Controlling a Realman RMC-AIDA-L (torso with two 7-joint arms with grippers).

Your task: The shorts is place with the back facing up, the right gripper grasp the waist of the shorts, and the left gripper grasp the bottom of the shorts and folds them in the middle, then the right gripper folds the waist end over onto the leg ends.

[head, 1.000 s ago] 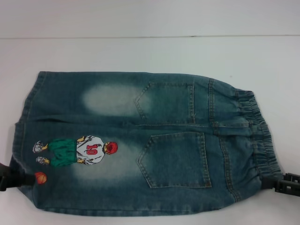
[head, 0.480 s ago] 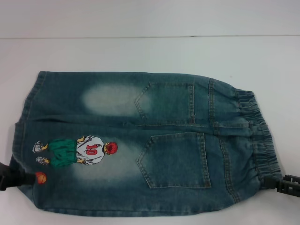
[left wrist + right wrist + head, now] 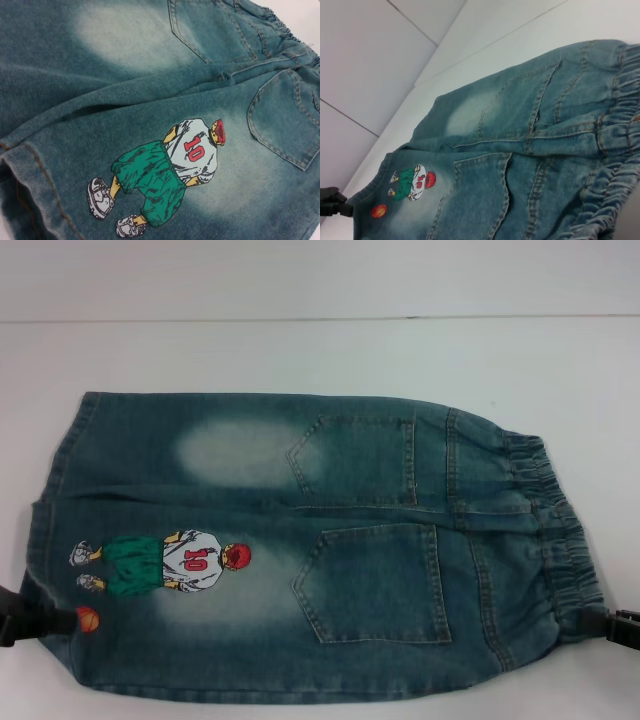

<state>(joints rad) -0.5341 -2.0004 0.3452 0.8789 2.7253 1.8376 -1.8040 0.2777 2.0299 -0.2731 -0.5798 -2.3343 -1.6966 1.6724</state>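
lying flat on a white table [image 3: 320, 350], the shorts [image 3: 300, 540] are back side up.

1. The shorts [image 3: 300, 545] lie flat on the table [image 3: 320, 350], back side up, stretched between the two grippers.
2. The left gripper [image 3: 18, 615] sits at the near corner of the bottom of the shorts [image 3: 45, 540]; the embroidered player [image 3: 165, 563] and the small ball [image 3: 88, 619] lie just beside it, toward the right gripper.
3. The right gripper [image 3: 625, 627] sits at the near end of the waist of the shorts [image 3: 555, 540]; the two back pockets [image 3: 375, 580] lie beyond the band, toward the left gripper.
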